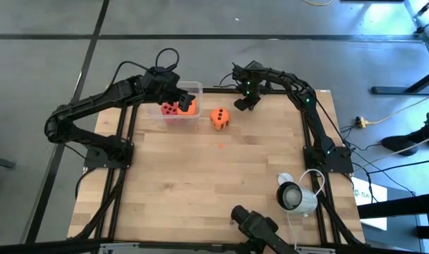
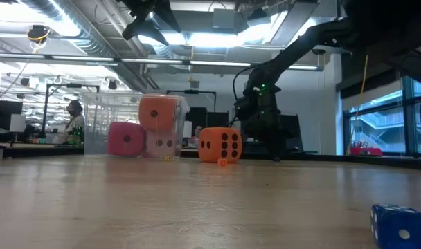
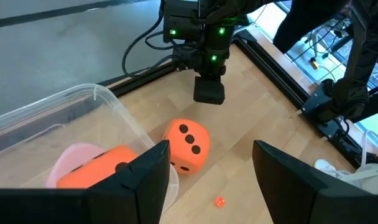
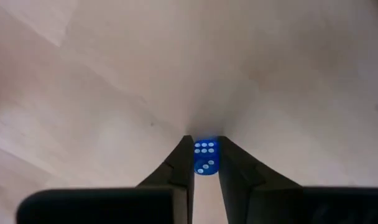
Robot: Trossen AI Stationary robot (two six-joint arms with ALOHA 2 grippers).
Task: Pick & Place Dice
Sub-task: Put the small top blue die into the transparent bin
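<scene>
- Overhead, in the high view, the left gripper hangs over a clear plastic box at the upper middle of the frame. The box holds a red foam die and an orange foam die.
- A second orange die with dark pips sits on the wooden table just right of the box. The right gripper is above and right of this die.
- In the low view, the boxed orange die is stacked on a pale pink die, with the red one to their left. The loose orange die stands right of them, and a small blue white-pipped die lies at the lower right.
- In the left wrist view, the left gripper has its fingers spread wide and holds nothing. The loose orange die lies between the box wall and the right gripper.
- In the right wrist view, the right gripper pinches another small blue die.
</scene>
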